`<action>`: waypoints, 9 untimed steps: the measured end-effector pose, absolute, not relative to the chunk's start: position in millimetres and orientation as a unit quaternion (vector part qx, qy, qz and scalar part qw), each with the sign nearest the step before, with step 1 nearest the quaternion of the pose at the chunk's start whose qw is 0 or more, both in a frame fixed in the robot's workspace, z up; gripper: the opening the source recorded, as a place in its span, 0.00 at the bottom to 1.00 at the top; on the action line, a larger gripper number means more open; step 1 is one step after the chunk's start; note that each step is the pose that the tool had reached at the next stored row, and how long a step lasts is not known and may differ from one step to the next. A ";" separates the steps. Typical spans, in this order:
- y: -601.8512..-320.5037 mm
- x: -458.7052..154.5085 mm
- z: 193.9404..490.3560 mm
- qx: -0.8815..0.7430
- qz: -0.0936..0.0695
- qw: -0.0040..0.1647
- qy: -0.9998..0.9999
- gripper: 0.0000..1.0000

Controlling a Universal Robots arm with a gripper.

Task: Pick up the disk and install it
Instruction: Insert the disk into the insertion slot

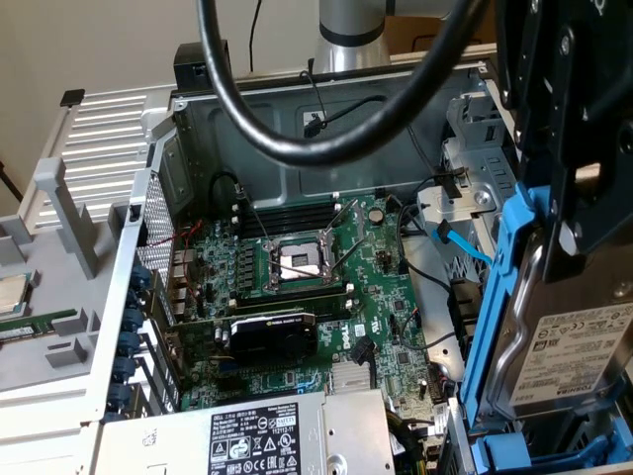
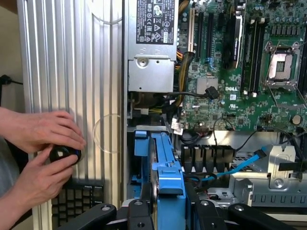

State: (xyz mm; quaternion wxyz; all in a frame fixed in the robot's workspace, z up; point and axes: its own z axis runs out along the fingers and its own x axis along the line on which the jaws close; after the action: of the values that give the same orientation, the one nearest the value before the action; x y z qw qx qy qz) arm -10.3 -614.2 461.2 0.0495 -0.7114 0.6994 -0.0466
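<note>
The disk (image 1: 574, 351) is a silver drive with a white label, clipped in a bright blue carrier frame (image 1: 499, 297). It hangs on edge at the exterior view's right, over the drive bay end of the open computer case. My black gripper (image 1: 569, 233) comes down from above and is shut on the disk's upper edge. In the wrist view the blue carrier (image 2: 168, 167) runs between my two black fingers (image 2: 139, 215), with the gripper (image 2: 170, 211) closed around it. The carrier hides the bay slot beneath the disk.
The motherboard (image 1: 297, 297) with its bare processor socket (image 1: 297, 262) lies beside the bay. The power supply (image 1: 247, 435), a thick black cable loop (image 1: 297, 148), a blue data cable (image 2: 249, 163) and the metal drive cage (image 1: 465, 188) are close by. A person's hands (image 2: 43, 139) hold a black knob (image 2: 64, 154) beside the case.
</note>
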 end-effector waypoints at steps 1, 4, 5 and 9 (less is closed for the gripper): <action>-614.2 -10.3 460.9 -0.711 -0.047 0.049 0.699 0.36; -614.2 -10.3 460.1 -0.711 -0.046 0.049 0.699 0.36; -614.2 -10.2 460.0 -0.711 -0.046 0.049 0.699 0.36; -614.2 -10.0 458.7 -0.711 -0.046 0.049 0.699 0.36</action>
State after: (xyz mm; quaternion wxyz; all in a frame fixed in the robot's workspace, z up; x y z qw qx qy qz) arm -10.0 -614.2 458.7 0.0491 -0.7115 0.6995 -0.0461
